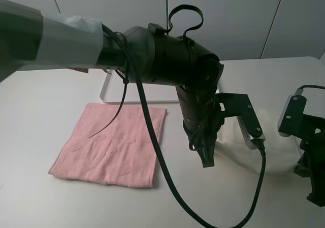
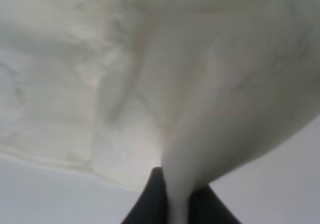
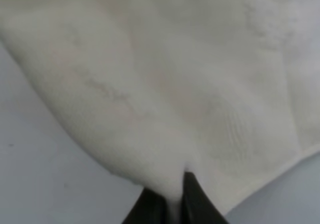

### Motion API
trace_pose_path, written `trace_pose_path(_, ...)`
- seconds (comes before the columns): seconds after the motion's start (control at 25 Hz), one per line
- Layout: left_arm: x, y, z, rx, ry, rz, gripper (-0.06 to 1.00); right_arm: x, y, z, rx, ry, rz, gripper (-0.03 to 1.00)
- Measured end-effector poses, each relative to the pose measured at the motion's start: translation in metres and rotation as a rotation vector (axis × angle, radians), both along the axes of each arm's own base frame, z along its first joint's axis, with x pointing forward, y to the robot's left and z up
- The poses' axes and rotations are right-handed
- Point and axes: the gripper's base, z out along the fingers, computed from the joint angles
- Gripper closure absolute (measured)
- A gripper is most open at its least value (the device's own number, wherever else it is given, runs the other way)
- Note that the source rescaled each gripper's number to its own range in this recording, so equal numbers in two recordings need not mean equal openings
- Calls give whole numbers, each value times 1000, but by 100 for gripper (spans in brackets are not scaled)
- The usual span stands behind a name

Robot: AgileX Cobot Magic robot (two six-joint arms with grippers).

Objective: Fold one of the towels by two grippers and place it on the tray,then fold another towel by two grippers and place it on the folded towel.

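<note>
left arm [image 1: 172,60]: glossy black shell, grey wrap [image 1: 66,40] | black cables [image 1: 155,141] | left end effector [image 1: 207,159]: black, pointed | right arm [image 1: 312,152]: black, grey box [image 1: 292,114]

Matt terry cloth — cream towel [image 3: 175,84] and pink towel [image 1: 109,147].

High cam looks down on table [image 1: 40,136] past left arm [image 1: 167,55]; both wrist cams sit close on shared cream towel [image 2: 150,59].
</note>
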Motion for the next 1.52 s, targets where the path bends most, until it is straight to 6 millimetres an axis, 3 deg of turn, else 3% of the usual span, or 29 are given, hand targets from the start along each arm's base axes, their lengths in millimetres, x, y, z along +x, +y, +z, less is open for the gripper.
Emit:
trace_pose_path(0.24,28,3,20,-97,1,111,93,24,2,22,28,-79,-165,97)
trace_pose_path(0.44,42,7,26,-140,-10,164,93,32,0,27,36,-149,-271,97)
trace_pose_path(0.88,51,2,14,-183,-72,213,93,45,-8,33,39,-334,-497,97)
trace_pose_path(1.32,57,2,17,-205,-128,274,93,55,-8,30,69,-401,-558,97)
trace_pose_path(1.44,59,2,17,-212,-145,298,86,61,-9,21,53,-395,-582,93)
trace_pose_path(1.52,61,1,19,-236,-159,310,72,67,-8,16,55,-406,-592,82)
